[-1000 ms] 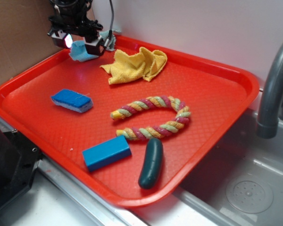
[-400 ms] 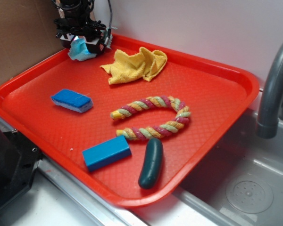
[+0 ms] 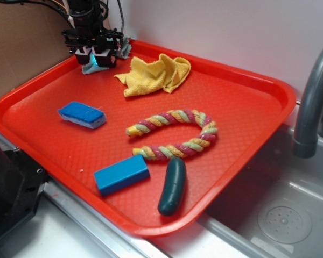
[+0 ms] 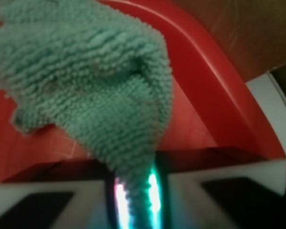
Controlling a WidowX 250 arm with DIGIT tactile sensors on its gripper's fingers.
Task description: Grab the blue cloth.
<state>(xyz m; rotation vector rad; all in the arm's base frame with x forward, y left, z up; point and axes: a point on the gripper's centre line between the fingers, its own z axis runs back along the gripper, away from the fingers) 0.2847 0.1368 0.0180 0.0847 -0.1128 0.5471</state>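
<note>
Blue cloth is pinched in the tool, a fold running down between the two fingers in the wrist view, so the grip is closed on fabric. It sits at the tray's far left corner, right by the raised rim, most of it bunched under the tool; whether it has left the tray floor I can't tell. The tool comes straight down from above, probably to catch a raised fold. Just beside lies the yellow rag, apart from the grip. Farther out are the sponge, rope, blue block and dark pickle-shaped toy.
</note>
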